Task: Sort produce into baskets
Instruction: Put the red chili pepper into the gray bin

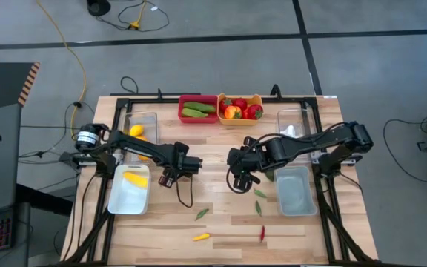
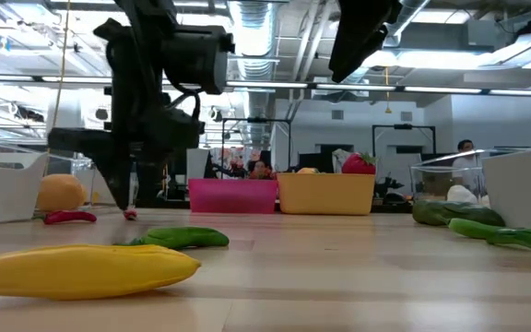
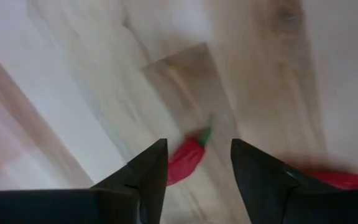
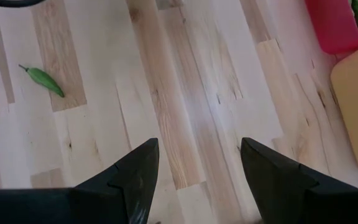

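A small red chili [image 3: 185, 159] with a green stem lies on the wooden table [image 1: 221, 222]. My left gripper [image 3: 199, 146] is open and points down close over it near the table's middle left [image 1: 170, 176], one finger on each side; no touch shows. In the low view its fingers [image 2: 123, 194] reach almost to the tabletop. My right gripper [image 1: 240, 180] hangs open above bare wood [image 4: 199, 143], holding nothing. At the far edge a red basket [image 1: 197, 110] holds green cucumbers, and an orange-yellow basket [image 1: 241, 109] holds red and orange pieces.
Clear tubs stand at far left [image 1: 141, 126] and far right [image 1: 295, 122], pale trays at left [image 1: 130, 191] and right [image 1: 296, 191]. Loose green chilies [image 1: 202, 213] [image 1: 260, 194], a red chili [image 1: 262, 233] and a yellow one [image 1: 201, 237] lie toward the near edge. Another red piece [image 3: 344, 179] lies beside my left gripper.
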Action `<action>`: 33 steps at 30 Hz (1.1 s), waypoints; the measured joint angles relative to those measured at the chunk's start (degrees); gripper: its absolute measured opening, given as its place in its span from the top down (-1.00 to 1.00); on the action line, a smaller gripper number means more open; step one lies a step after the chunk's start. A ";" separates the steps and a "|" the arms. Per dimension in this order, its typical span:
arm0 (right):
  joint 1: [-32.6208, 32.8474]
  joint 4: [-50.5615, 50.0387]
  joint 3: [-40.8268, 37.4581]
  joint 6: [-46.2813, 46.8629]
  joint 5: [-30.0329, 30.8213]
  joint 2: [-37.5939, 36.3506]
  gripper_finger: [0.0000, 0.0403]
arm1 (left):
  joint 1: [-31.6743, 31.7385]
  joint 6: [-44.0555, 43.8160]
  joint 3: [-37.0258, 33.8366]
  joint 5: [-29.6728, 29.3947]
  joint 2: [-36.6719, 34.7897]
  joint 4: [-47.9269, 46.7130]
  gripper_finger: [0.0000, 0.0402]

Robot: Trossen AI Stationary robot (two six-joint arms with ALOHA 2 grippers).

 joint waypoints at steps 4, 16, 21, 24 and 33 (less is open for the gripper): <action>0.30 0.01 0.00 0.02 0.02 0.00 -0.27 | 1.86 0.29 0.00 0.20 -0.04 0.11 0.33; 1.58 -0.39 0.00 0.02 -0.01 0.00 -0.27 | 3.78 3.05 -3.38 2.66 -0.08 2.74 0.44; 1.57 -0.39 0.00 0.00 -0.01 0.00 -0.27 | 3.75 3.26 -3.28 2.47 -0.09 2.35 0.44; 1.57 -0.39 0.00 0.00 -0.01 0.00 -0.27 | 3.75 3.26 -2.36 2.53 -0.09 2.38 0.44; 1.57 -0.39 0.00 -0.02 -0.01 0.00 -0.27 | 3.75 3.80 2.53 2.55 -0.09 -0.59 0.44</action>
